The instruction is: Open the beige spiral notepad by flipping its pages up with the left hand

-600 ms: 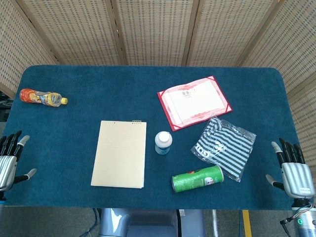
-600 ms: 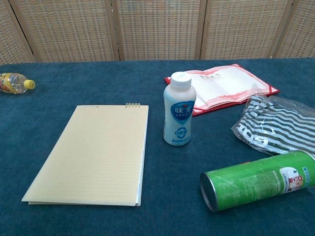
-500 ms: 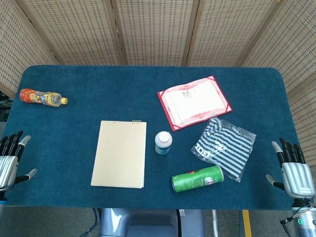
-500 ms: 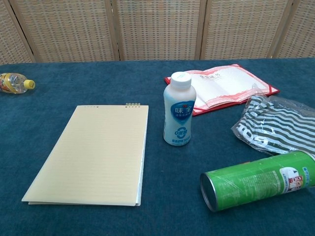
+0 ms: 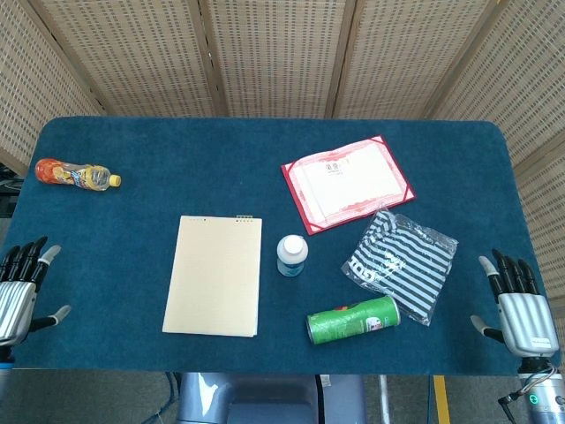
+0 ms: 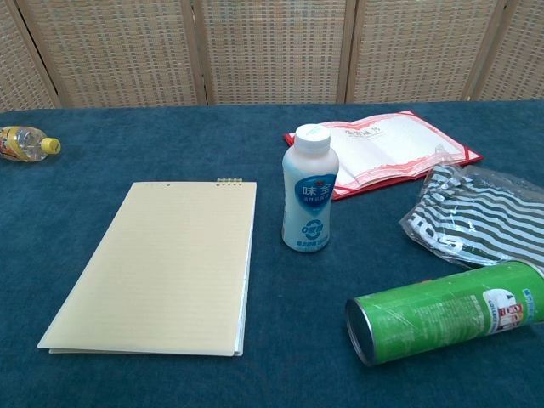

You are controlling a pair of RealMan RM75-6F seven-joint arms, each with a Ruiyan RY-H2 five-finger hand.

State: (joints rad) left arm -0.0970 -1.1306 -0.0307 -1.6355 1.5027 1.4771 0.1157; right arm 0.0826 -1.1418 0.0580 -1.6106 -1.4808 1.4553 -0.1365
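Notepad [image 5: 214, 275] lies closed and flat on the blue desk [image 5: 177, 150], left of centre, a beige ruled page up and its short spiral binding at the far edge. Just to its right stands a small white bottle [image 5: 292, 254]; further right lie a green can [image 5: 353, 319] on its side, a striped bag [image 5: 402, 263] and a red-bordered certificate [image 5: 346, 182]. An orange drink bottle [image 5: 76, 174] lies alone near the far left corner.

Neither hand has begun the job. The left hand [image 5: 19, 291] hovers at the desk's left near edge, well apart from the notepad, fingers spread and holding nothing. The right hand [image 5: 516, 306] sits at the right near edge, likewise spread and empty. Only the head view shows them, and small at the frame's border, so their exact height above the desk cannot be told.

The step in hand looks like the approach. The next move probably calls for the left hand to travel right to the notepad's near edge, get fingers under the loose page ends and lift them up toward the binding. The notepad lies flush on the cloth, so catching an edge may need care, and the white bottle stands close enough to be knocked.
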